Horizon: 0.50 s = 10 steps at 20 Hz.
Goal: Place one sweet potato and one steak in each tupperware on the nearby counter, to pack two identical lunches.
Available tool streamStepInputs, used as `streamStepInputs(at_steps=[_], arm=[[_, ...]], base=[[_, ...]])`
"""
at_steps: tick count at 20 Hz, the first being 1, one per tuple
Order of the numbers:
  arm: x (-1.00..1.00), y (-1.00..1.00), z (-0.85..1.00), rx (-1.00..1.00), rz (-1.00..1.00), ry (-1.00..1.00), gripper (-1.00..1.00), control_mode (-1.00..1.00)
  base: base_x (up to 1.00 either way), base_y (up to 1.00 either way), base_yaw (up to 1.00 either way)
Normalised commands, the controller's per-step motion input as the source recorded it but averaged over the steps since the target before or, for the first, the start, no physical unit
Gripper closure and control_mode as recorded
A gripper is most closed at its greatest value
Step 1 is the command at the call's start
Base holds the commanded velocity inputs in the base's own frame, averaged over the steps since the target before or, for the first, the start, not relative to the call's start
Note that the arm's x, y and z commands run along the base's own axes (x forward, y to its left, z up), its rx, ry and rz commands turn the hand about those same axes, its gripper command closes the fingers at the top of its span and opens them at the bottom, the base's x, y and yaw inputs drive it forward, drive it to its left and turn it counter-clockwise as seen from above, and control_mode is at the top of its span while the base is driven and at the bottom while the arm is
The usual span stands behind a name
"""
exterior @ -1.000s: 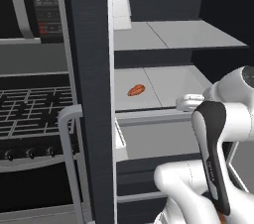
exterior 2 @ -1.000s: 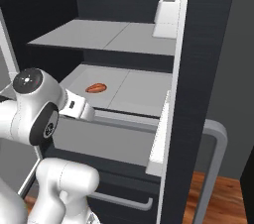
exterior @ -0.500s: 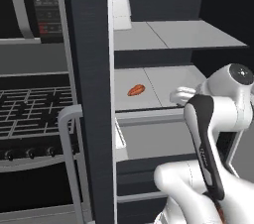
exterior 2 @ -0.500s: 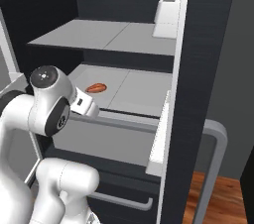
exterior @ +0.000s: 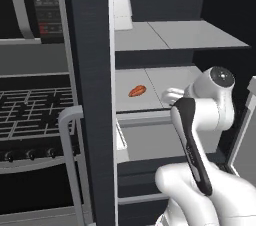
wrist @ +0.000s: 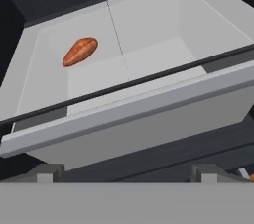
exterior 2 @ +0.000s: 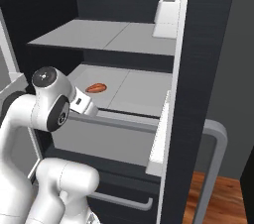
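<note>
I am facing the open fridge, and the sweet potato [wrist: 80, 51] is lying on the middle shelf [wrist: 149, 54], toward its back left corner, orange-red and on its side, well clear of the walls. To its right the shelf is bare, so I judge there is room to come in from that side and above. Below the shelf's front edge, a grey drawer front [wrist: 149, 114] is jutting toward me; it looks like the lip I must clear. My gripper [wrist: 126, 173] is hanging outside, just in front of that drawer, fingers spread fully apart and holding nothing. The upper shelf [exterior 2: 99, 34] is limiting headroom above the sweet potato.
</note>
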Motion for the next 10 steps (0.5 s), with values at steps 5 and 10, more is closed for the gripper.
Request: streamStepInputs(at_steps=[5, 10], arm=[[0.27, 0.01, -0.16, 0.00, -0.04, 0.00, -1.00, -1.00], [0.30, 0.04, -0.13, 0.00, -0.04, 0.00, -1.00, -1.00]], base=[[0.00, 0.00, 0.00], [0.00, 0.00, 0.00]])
